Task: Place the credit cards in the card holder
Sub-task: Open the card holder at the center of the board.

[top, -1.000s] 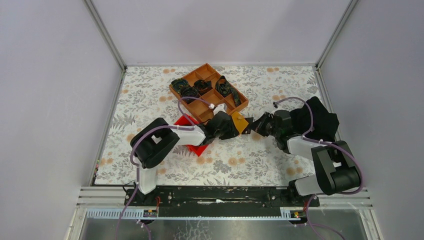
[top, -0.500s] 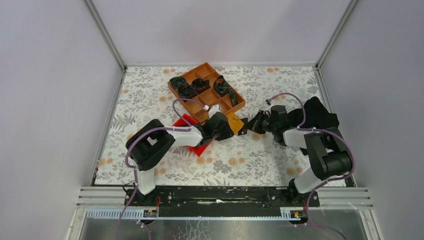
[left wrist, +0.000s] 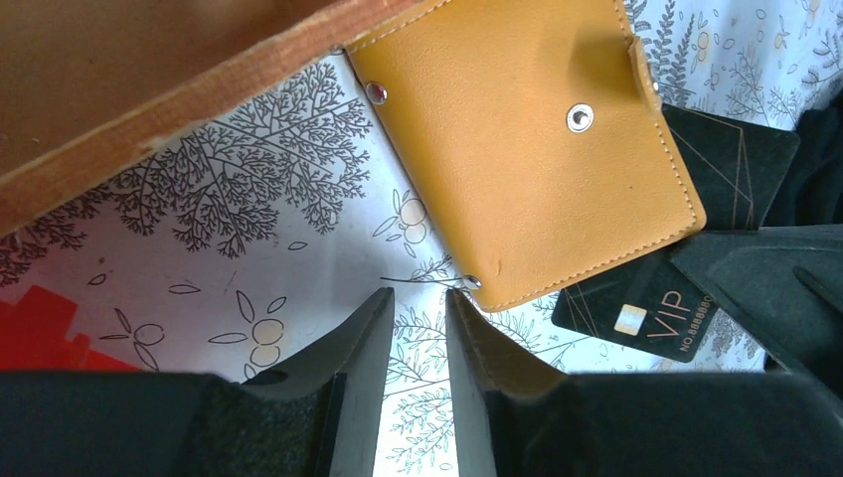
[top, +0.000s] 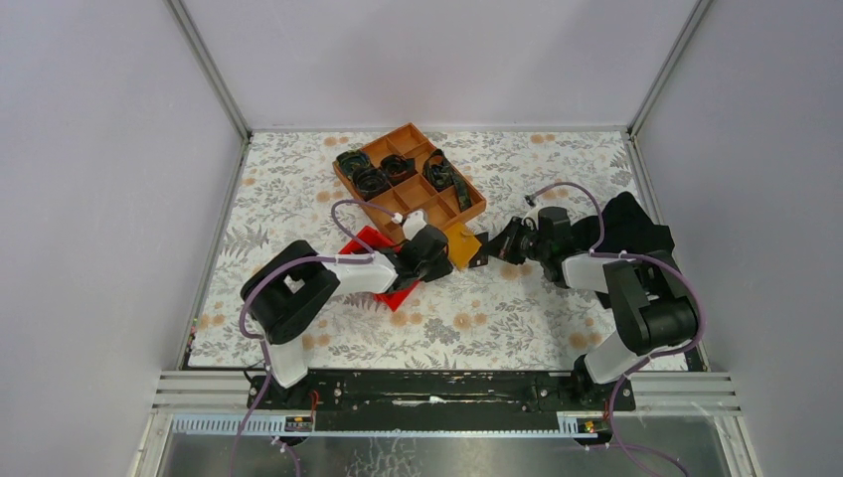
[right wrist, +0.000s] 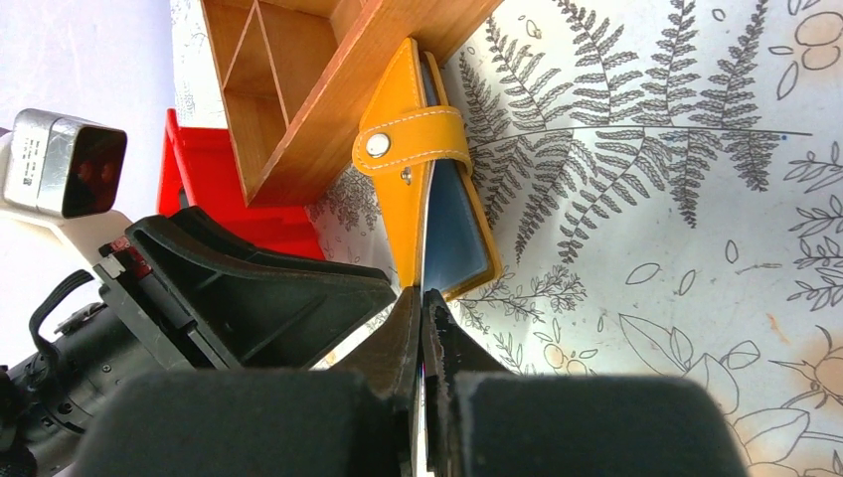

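Item, nearest edge: black rail [top: 437,393] carrying both arm bases, on a table [top: 298,189] under a floral cover. Item: red bin [top: 370,260], left of centre, partly under the left arm's forearm. Item: left gripper [left wrist: 418,298], low over the cover just near-left of the holder; its jaws stand narrowly apart, nothing between them, the floral print showing through the gap. Item: right gripper [right wrist: 422,298], reaching in from the right to meet the holder's near right edge; its jaws are pressed together on a thin credit card [left wrist: 636,308], which is black, marked VIP with a gold chip, and seen edge-on from the right wrist. The card's near end lies under that gripper's finger and its far edge sits at the holder's lip; whether it is inside cannot be told. Item: card holder [left wrist: 527,149], tan-orange with snap studs and a strap over its edge. It lies between the two grippers with its far corner against the tray's near right corner and its flaps slightly parted. Item: the same VIP card's gold-lined face, showing past the holder's right side. Item: black cloth [top: 636,234], heaped at the right edge. Item, farthest: orange-brown compartment tray [top: 449,211], set at an angle, with dark coiled articles in several cells.
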